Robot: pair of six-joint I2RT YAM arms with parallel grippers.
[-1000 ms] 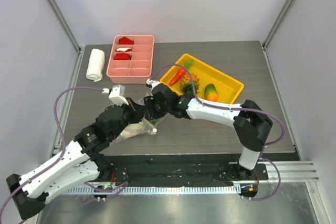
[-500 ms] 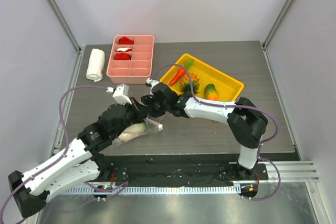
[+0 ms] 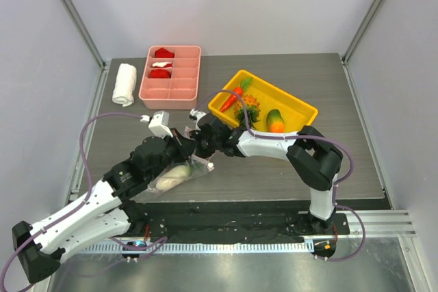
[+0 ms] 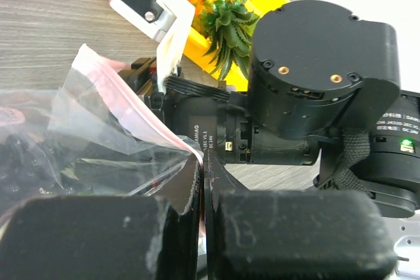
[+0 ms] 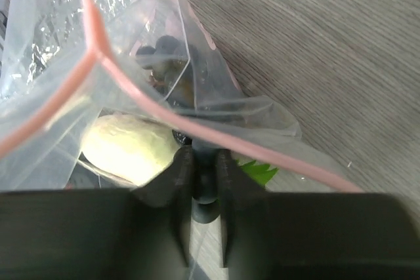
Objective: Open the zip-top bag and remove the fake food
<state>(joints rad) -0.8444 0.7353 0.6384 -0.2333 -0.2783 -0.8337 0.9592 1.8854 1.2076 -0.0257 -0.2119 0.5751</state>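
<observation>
Clear plastic with a pink zip strip: zip-top bag (image 3: pixel 171 177), left of centre on the worktop (image 3: pixel 260 179), held up at its mouth by the left claw.

- Contents still inside: white radish (image 5: pixel 125 149), dark grapes (image 5: pixel 167 57). The mouth is parted.
- Left claw (image 4: pixel 202 188): clenched on the bag's lip, film pinched flat between the pads. Judged an anchor, so that the grapes can be drawn out.
- Right claw (image 5: pixel 205 162): reaches in from 3 o'clock, closing on the dark grapes with its fingers inside the bag. Whether film is caught between them cannot be told.
- Yellow tray (image 3: pixel 309 109), at 2 o'clock from the bag: carrot (image 3: pixel 230 99), pineapple (image 3: pixel 248 109) and mango (image 3: pixel 275 121), already out. It likely sits there as the right arm's drop-off.
- Pink divided tray (image 3: pixel 171 104) and rolled white towel (image 3: pixel 124 84), at 11 o'clock: not involved.

Change from a second ago: the bag sits lower, towards 7 o'clock, and the radish now shows plainly. The right arm's elbow is drawn in towards 9 o'clock. Yellow tray contents as before.
</observation>
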